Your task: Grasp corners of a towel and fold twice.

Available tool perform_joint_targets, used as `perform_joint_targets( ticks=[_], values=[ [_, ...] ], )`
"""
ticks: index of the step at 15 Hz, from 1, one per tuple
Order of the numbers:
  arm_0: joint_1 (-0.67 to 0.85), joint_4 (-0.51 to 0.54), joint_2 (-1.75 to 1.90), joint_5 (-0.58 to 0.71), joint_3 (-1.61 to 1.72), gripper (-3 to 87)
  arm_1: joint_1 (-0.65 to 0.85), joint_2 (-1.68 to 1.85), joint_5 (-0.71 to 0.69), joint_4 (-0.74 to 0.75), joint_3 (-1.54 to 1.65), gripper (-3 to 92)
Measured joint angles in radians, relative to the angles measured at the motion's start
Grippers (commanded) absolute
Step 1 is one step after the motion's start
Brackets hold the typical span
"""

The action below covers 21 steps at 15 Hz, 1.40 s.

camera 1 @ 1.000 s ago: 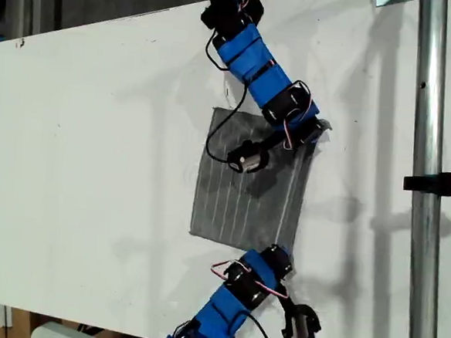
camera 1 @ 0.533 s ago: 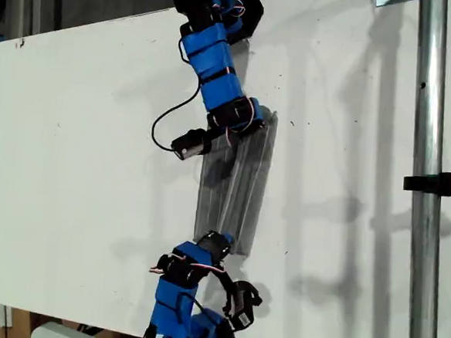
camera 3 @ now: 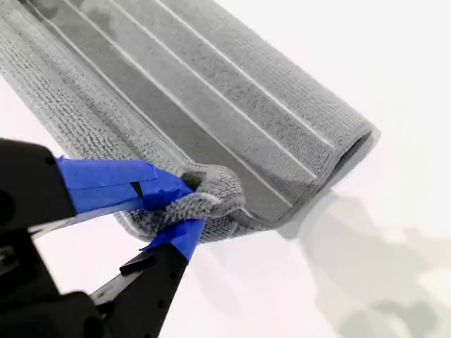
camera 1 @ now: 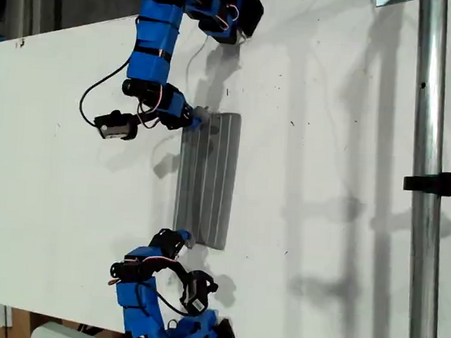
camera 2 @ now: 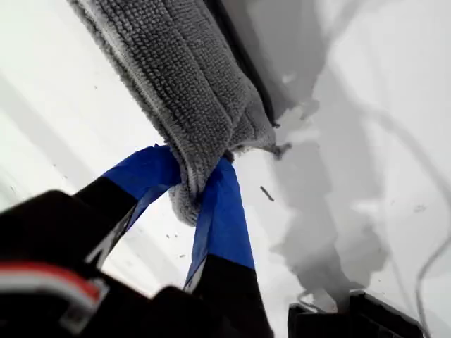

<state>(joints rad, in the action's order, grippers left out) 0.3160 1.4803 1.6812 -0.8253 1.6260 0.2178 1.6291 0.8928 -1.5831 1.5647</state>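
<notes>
White tabletop (camera 1: 345,224); metal pole (camera 1: 427,191) at exterior view's right

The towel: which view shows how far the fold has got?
The exterior view: the whole towel lies doubled into a narrow strip on the table. Each wrist view shows only one pinched end, in my first claw or second claw.

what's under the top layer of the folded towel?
Under the grey striped towel's top layer lies its own lower layer, visible at the open end in the second wrist view. Anything deeper inside the fold is covered.

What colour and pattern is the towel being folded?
The towel is grey with thin, pale parallel stripes along its length, clearest in the second wrist view.
</notes>
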Motion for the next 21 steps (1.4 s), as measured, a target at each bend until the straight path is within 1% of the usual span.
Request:
perform_joint_targets(
  ticks=[2,4,6,9,11,12,13,14,15,17,18,19,21],
  values=[
    [-0.015,-0.043,0.044,-0.021,0.095,-2.8,-0.048,0.002,0.044,0.044,0.083,-0.2],
    [-0.048,-0.12,0.064,-0.061,0.207,-2.8,-0.124,-0.043,0.109,0.126,0.176,-0.2],
    [-0.066,-0.202,0.066,-0.101,0.301,-2.6,-0.141,-0.115,0.147,0.21,0.218,-0.2],
    [-0.078,-0.298,0.057,-0.147,0.374,2.9,-0.144,-0.207,0.16,0.23,0.216,-0.2],
    [-0.084,-0.293,0.02,-0.166,0.364,3.6,-0.118,-0.212,0.156,0.23,0.218,-0.2],
    [-0.104,-0.279,0.015,-0.181,0.342,5.3,-0.117,-0.213,0.156,0.218,0.218,-0.2],
    [-0.13,-0.264,0.015,-0.204,0.322,15.0,-0.117,-0.212,0.155,0.195,0.218,0.1],
    [-0.16,-0.25,0.015,-0.235,0.316,18.4,-0.115,-0.21,0.15,0.175,0.218,13.6],
    [-0.186,-0.229,0.015,-0.268,0.313,23.3,-0.114,-0.204,0.155,0.158,0.219,25.1],
    [-0.239,-0.149,0.029,-0.331,0.295,24.2,-0.115,-0.163,0.176,0.095,0.215,38.1],
    [-0.273,-0.11,0.067,-0.35,0.298,24.5,-0.117,-0.129,0.19,0.051,0.202,40.7],
    [-0.296,-0.094,0.132,-0.38,0.311,25.0,-0.123,-0.101,0.193,0.008,0.193,42.3],
    [-0.296,-0.055,0.307,-0.449,0.407,25.3,-0.123,-0.055,0.233,-0.095,0.19,43.2]
  ],
)
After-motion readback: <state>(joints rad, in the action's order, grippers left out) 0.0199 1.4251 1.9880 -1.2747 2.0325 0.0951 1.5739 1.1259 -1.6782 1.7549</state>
